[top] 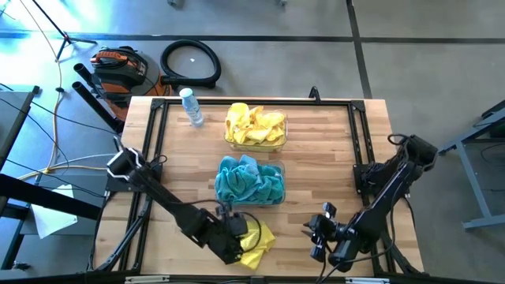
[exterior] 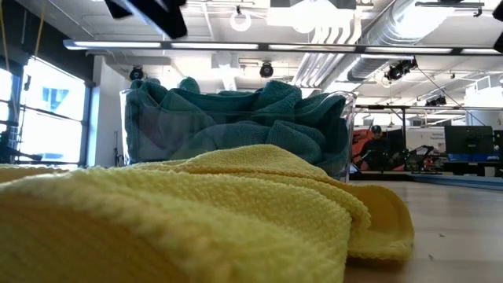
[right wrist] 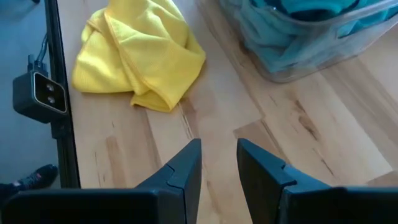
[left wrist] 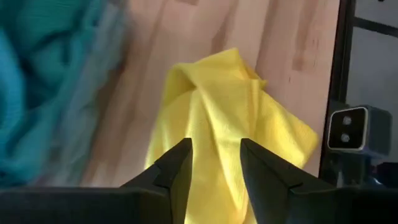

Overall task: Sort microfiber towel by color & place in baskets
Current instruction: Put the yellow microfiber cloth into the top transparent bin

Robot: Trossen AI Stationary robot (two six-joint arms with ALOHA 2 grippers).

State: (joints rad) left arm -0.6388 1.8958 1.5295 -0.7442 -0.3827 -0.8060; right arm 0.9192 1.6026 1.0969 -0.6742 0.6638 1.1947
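Item 1, far basket: we count it filled with yellow microfiber towels; sorted.

Item 2, near basket: heaped with teal towels, no yellow visible among them; sorted.

Item 3, loose yellow towel: crumpled on the wooden table near its front edge, outside both baskets. We judge this the only cloth left to place; it belongs in the far basket.

Item 4, left gripper: poised at the loose yellow towel, fingers parted with a gap between them, the cloth lying beyond the tips in the wrist view; we see no pinch on it.

Item 5, right gripper: waiting over bare table to the right of the loose towel, fingers slightly apart, holding nothing.

Item 6, water bottle: standing beside the far basket, not part of the sort.
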